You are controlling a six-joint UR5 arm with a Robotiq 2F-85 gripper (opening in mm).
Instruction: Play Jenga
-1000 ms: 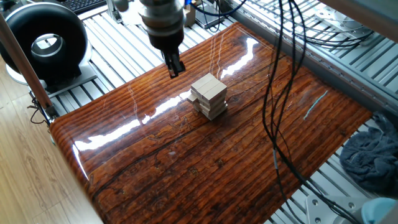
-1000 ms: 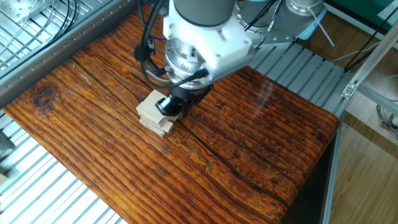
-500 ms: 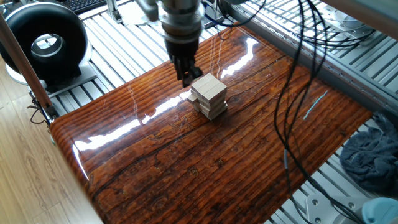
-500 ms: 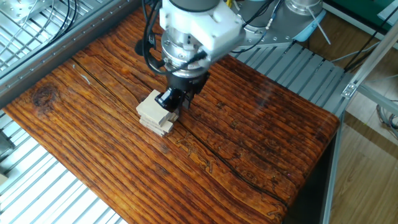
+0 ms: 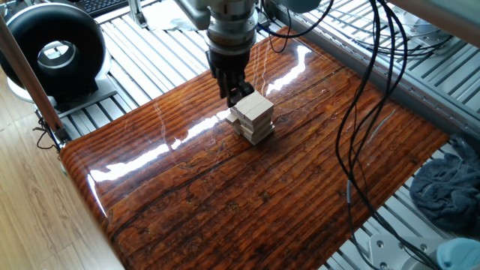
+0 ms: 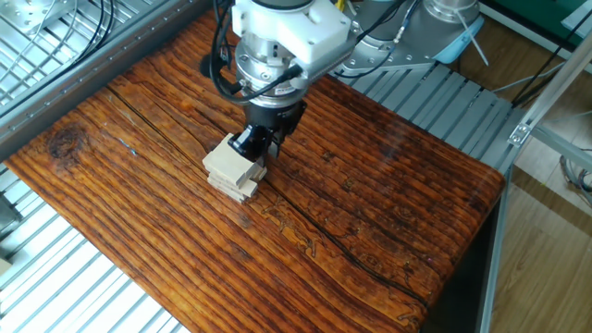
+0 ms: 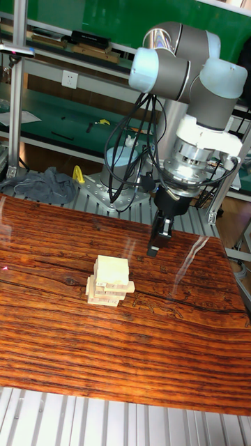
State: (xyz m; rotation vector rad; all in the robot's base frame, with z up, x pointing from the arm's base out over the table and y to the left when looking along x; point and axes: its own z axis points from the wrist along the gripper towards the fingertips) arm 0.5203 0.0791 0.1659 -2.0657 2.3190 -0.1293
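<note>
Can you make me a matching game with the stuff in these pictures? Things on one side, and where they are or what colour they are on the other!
Things:
1. Jenga tower
2. pincer
3. table
4. grey cloth

Descriptions:
A. shiny reddish-brown wood with dark grain
B. crumpled on the metal slats beside the table
C. pale stacked blocks standing on the table
D. black, pointing down right beside the tower

Pairs: 1-C, 2-D, 3-A, 4-B
</note>
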